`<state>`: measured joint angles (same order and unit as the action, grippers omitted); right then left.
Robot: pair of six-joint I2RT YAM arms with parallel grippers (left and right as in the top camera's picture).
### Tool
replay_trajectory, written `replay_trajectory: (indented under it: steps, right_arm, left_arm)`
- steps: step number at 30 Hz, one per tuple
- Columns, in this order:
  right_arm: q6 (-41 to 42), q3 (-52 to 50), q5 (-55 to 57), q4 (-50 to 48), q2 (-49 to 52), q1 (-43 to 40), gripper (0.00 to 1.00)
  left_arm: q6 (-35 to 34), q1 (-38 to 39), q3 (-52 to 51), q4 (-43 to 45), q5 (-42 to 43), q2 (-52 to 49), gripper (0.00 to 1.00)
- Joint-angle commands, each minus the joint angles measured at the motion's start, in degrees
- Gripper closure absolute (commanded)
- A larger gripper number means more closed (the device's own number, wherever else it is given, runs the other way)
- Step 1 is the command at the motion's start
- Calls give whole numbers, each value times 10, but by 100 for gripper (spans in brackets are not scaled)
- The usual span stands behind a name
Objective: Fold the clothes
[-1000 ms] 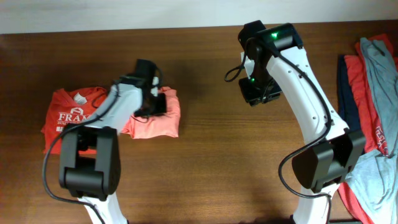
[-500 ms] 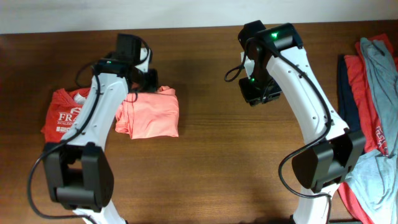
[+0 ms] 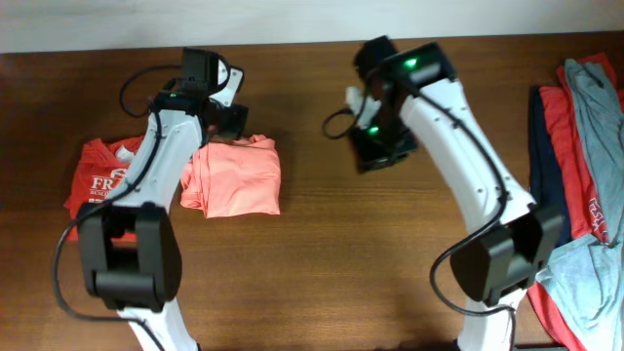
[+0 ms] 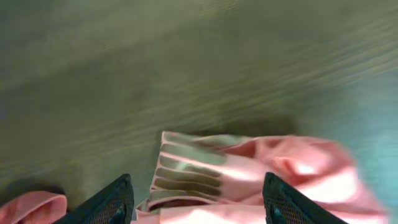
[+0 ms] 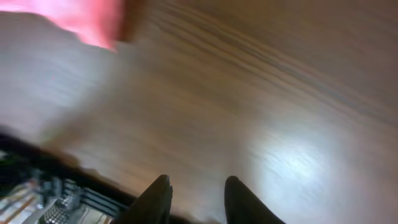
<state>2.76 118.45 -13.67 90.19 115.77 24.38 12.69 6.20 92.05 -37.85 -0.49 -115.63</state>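
A folded salmon-pink shirt [image 3: 234,177] lies left of centre on the wooden table, beside a red shirt with white lettering [image 3: 97,180]. My left gripper [image 3: 234,121] hovers at the pink shirt's far edge. In the left wrist view this gripper [image 4: 198,182] is open, its fingers standing wide on either side of the pink shirt [image 4: 261,168], whose folds show, and gripping nothing. My right gripper [image 3: 376,148] hangs over bare wood near the table's middle. In the right wrist view it [image 5: 198,180] is open and empty, with a blurred pink patch [image 5: 87,17] at top left.
A pile of loose clothes [image 3: 585,146] in red, navy and grey-blue covers the table's right edge and hangs over the front. The table's far edge meets a pale wall. Both arm bases [image 3: 132,263] stand near the front edge.
My left gripper has drawn back from the top of the pink shirt to its far edge and its jaws have widened. The right arm has swung a little to the left.
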Motion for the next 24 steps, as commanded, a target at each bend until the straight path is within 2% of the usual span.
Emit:
replay_trajectory:
  steps: [1,10,17,24]
  right_arm:
    - [14,-21,-69,-41,2,39,67]
    - [82,-140,-78,-223,13,124,67]
    - [85,-260,-101,-400,24,175,67]
    - [87,-347,-96,-539,28,183,64]
  left_arm:
    - [19,-20,4,3,-3,-29,34]
    - [14,-40,4,0,7,-70,34]
    - [-2,-42,4,-19,31,-95,34]
    - [-11,-42,4,-78,33,-98,34]
